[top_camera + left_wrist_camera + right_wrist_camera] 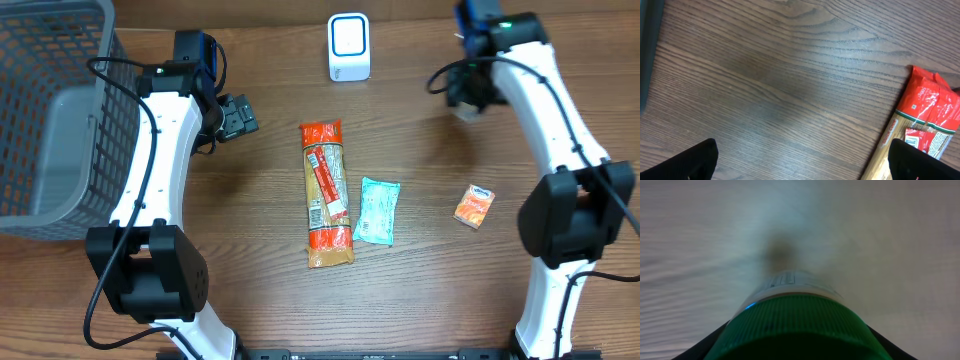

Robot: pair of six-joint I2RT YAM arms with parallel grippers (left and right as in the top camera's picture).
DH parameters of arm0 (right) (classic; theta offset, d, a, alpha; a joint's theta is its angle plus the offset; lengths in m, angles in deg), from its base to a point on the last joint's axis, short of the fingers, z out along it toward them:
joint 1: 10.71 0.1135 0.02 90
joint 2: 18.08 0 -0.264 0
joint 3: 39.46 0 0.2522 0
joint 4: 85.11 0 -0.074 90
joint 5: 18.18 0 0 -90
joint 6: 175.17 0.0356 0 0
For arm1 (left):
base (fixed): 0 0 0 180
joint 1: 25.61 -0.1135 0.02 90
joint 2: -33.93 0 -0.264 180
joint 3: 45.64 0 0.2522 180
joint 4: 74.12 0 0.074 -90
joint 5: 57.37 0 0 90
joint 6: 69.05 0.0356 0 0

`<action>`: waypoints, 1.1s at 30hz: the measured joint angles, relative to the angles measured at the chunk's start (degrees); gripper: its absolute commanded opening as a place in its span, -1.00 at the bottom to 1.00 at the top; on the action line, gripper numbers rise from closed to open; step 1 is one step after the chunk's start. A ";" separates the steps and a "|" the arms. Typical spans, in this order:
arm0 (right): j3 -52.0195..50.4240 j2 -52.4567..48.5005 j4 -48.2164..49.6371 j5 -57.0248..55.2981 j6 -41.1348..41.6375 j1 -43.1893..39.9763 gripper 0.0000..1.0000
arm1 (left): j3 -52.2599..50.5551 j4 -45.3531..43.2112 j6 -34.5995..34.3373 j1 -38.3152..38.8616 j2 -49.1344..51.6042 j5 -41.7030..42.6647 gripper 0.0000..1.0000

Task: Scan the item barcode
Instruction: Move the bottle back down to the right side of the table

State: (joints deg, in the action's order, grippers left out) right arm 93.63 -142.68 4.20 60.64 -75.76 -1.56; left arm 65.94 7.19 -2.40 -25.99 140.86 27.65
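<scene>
Right claw (468, 93) is closed around a green-capped bottle (796, 325). Its dark fingers (700, 345) show on either side of the ribbed green cap in the wrist view. The pale body of the bottle runs away from the camera toward the blurred wood, and any label or barcode on it is too blurred to make out. From overhead this claw hangs above the far right part of the worktop (250, 250), to the right of the white scanner (349, 47) and apart from it. Across the worktop, the left claw (238, 118) stands wide open with nothing between its fingertips (695, 160), over bare wood just left of the top end of a long red spaghetti packet (326, 195). That packet lies lengthwise in the middle of the worktop. A teal pouch (377, 211) lies just beside its lower right edge, and a small orange packet (475, 205) sits further right, near the right arm. A grey mesh basket (50, 110) fills the far left corner.
</scene>
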 measured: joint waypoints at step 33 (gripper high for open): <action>-18.73 8.76 2.25 6.47 5.70 -15.32 1.00 | 0.00 0.02 0.00 0.00 0.00 -0.02 0.99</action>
State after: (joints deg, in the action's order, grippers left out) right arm 74.90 -133.91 6.45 67.11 -70.05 -16.89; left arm 65.94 7.22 -2.40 -25.99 140.86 27.63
